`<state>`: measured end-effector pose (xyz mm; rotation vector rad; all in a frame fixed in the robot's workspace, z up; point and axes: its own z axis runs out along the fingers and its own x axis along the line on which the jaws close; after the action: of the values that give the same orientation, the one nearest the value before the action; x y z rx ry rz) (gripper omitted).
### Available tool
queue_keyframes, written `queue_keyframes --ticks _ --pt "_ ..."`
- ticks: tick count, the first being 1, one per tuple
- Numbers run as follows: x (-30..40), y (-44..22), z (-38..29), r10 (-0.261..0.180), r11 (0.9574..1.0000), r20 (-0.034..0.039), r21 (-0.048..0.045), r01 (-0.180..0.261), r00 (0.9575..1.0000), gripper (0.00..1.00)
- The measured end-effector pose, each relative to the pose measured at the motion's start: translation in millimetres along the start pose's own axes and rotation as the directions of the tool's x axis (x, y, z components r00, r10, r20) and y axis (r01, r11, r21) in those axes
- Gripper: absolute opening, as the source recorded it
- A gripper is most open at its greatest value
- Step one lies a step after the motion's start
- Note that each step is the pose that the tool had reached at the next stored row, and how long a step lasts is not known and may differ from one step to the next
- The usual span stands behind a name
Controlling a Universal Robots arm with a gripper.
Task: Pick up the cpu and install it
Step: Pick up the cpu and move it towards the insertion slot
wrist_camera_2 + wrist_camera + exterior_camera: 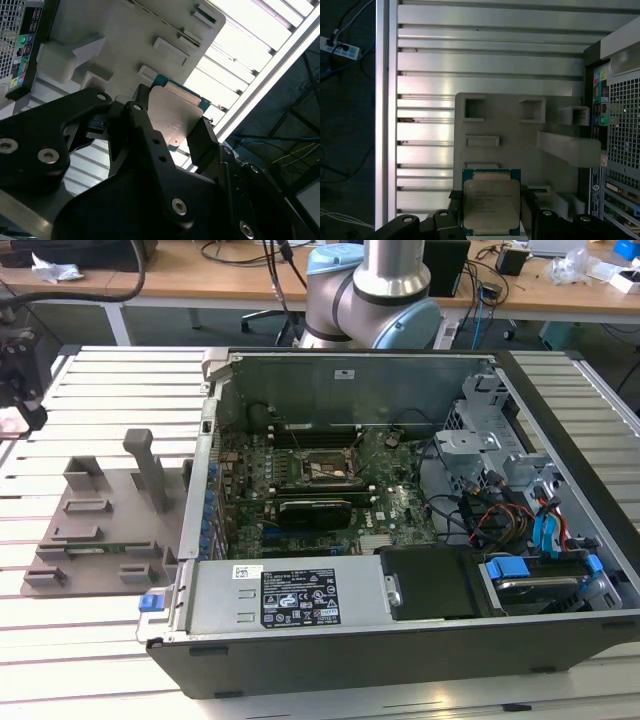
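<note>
Pick-up done, fitting not yet: the gripper (491, 222) has its black fingers (527, 202) drawn in narrow on two opposite edges of the cpu (491, 202), silvery lid facing the first wrist view. The chip hangs over one edge of the grey tray (100, 510) and appears lifted clear of it (the second wrist view, looking up past the fingers, shows tray beyond the chip rather than against it).

In the exterior view, the tray lies by the left edge of the slatted aluminium table (100, 640), just beside the open computer case (400, 640), which takes up the table's middle and right. Inside the case, the socket (322, 472) on the green motherboard (400, 505) looks unfilled, so the seating is judged to be the whole of what is left. Blue-tabbed cables (550, 530) crowd the case's right end.

The arm's base (375, 290) stands at the table's far edge. Behind it run wooden workbenches (200, 270) strewn with leads, and a power strip (340, 47) lies on the dark floor beside the table.
</note>
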<state>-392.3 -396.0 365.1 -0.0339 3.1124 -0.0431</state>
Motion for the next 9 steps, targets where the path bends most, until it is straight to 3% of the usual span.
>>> queue_keyframes --ticks 9 --pt "-0.5 -0.5 -17.5 0.0 1.0 0.0001 0.0 0.0 1.0 0.55"
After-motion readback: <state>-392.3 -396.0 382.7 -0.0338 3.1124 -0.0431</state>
